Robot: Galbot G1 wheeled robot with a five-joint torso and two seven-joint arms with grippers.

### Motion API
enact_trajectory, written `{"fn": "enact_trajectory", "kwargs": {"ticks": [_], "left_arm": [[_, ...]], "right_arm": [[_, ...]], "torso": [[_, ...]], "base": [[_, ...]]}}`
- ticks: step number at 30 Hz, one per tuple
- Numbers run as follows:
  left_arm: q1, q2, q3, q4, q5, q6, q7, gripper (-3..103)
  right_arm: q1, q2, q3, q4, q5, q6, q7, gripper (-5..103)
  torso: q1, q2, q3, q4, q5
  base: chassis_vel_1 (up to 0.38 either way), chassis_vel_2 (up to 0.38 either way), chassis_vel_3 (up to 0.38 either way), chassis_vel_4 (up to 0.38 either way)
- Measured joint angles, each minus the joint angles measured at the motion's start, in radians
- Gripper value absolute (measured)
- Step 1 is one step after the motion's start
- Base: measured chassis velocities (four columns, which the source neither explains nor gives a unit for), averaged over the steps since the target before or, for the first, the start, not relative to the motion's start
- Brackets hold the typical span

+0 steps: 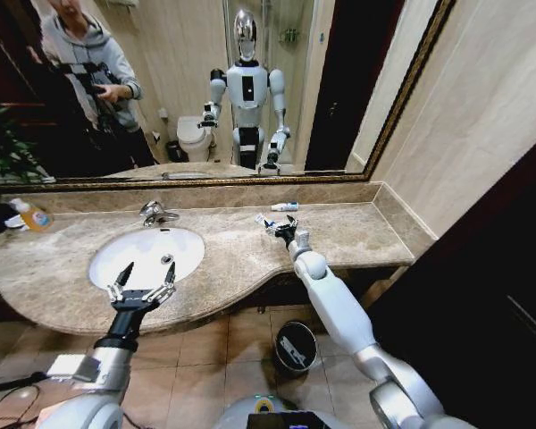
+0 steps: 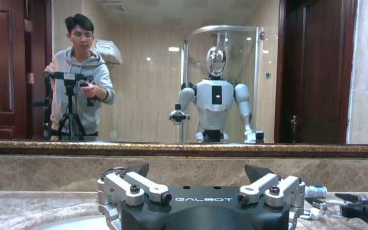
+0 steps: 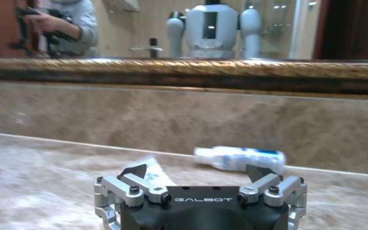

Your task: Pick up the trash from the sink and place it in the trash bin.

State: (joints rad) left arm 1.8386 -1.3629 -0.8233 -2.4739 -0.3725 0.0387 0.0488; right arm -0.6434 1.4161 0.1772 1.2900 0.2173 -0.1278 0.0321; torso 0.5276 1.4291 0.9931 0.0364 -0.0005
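The white oval sink [image 1: 116, 259] is set in the marble counter, with a chrome faucet [image 1: 156, 213] behind it. My left gripper [image 1: 143, 281] hovers open over the sink's front rim, and its fingers [image 2: 136, 171] are spread wide. My right gripper [image 1: 280, 228] is low over the counter right of the sink, open [image 3: 197, 172]. A crumpled white wrapper [image 1: 263, 219] lies just beyond its fingertips [image 3: 152, 165]. Further back, by the wall, lies a white tube with blue marks [image 1: 284, 206] [image 3: 241, 158]. The black trash bin [image 1: 295, 347] stands on the floor under the counter.
A clear bottle with orange liquid [image 1: 31, 215] stands at the counter's far left, near a plant [image 1: 4, 143]. A mirror [image 1: 205, 89] spans the wall behind the counter. A side wall [image 1: 464, 134] closes the right end of the counter.
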Motion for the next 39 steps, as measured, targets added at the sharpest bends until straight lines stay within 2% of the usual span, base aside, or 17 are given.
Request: {"fn": "enact_trajectory", "kwargs": {"ticks": [12, 15, 17, 18, 19, 20, 21, 24, 28, 31, 32, 39], "left_arm": [[0.000, 0.000, 0.000, 0.000, 0.000, 0.000, 0.000, 100], [0.000, 0.000, 0.000, 0.000, 0.000, 0.000, 0.000, 100], [0.000, 0.000, 0.000, 0.000, 0.000, 0.000, 0.000, 100], [0.000, 0.000, 0.000, 0.000, 0.000, 0.000, 0.000, 100], [0.000, 0.000, 0.000, 0.000, 0.000, 0.000, 0.000, 100], [0.000, 0.000, 0.000, 0.000, 0.000, 0.000, 0.000, 100], [0.000, 0.000, 0.000, 0.000, 0.000, 0.000, 0.000, 100], [0.000, 0.000, 0.000, 0.000, 0.000, 0.000, 0.000, 100], [0.000, 0.000, 0.000, 0.000, 0.000, 0.000, 0.000, 100], [0.000, 0.000, 0.000, 0.000, 0.000, 0.000, 0.000, 100], [0.000, 0.000, 0.000, 0.000, 0.000, 0.000, 0.000, 100], [0.000, 0.000, 0.000, 0.000, 0.000, 0.000, 0.000, 100]], "right_arm": [[0.034, 0.054, -0.016, -0.106, -0.066, 0.037, -0.015, 101], [0.054, 0.067, -0.015, -0.157, -0.094, 0.051, -0.022, 88], [0.057, 0.068, -0.015, -0.163, -0.099, 0.052, -0.023, 88], [0.060, 0.068, -0.015, -0.170, -0.104, 0.052, -0.023, 83], [0.062, 0.068, -0.015, -0.174, -0.109, 0.052, -0.023, 72], [0.062, 0.068, -0.015, -0.174, -0.109, 0.052, -0.023, 72], [0.063, 0.068, -0.016, -0.175, -0.112, 0.052, -0.023, 66], [0.063, 0.068, -0.016, -0.176, -0.114, 0.052, -0.023, 61], [0.054, 0.065, -0.017, -0.170, -0.116, 0.053, -0.023, 39], [0.050, 0.063, -0.017, -0.164, -0.115, 0.053, -0.023, 34], [0.048, 0.062, -0.016, -0.162, -0.115, 0.053, -0.023, 26], [0.037, 0.052, -0.012, -0.134, -0.110, 0.049, -0.023, 24]], "torso": [[0.000, 0.000, 0.000, 0.0004, 0.0003], [0.000, 0.000, 0.000, 0.0004, 0.0003], [0.000, 0.000, 0.000, 0.0004, 0.0003], [0.000, 0.000, 0.000, 0.0004, 0.0004], [0.000, 0.000, 0.000, 0.0003, 0.0004], [0.000, 0.000, 0.000, 0.0003, 0.0004], [0.000, 0.000, 0.000, 0.0003, 0.0004], [0.000, 0.000, 0.000, 0.0003, 0.0005], [0.000, 0.000, 0.000, 0.0004, 0.0005], [0.000, 0.000, 0.000, 0.0004, 0.0006], [0.000, 0.000, 0.000, 0.0004, 0.0005], [0.000, 0.000, 0.000, 0.0004, 0.0005]], "base": [[0.000, 0.000, 0.000, 0.000], [0.000, 0.000, 0.000, 0.000], [0.000, 0.000, 0.000, 0.000], [0.000, 0.000, 0.000, 0.000], [0.000, 0.000, 0.000, 0.000], [0.000, 0.000, 0.000, 0.000], [0.000, 0.000, 0.000, 0.000], [0.000, 0.000, 0.000, 0.000], [0.000, 0.000, 0.000, 0.000], [0.000, 0.000, 0.000, 0.000], [0.000, 0.000, 0.000, 0.000], [0.000, 0.000, 0.000, 0.000]]}}
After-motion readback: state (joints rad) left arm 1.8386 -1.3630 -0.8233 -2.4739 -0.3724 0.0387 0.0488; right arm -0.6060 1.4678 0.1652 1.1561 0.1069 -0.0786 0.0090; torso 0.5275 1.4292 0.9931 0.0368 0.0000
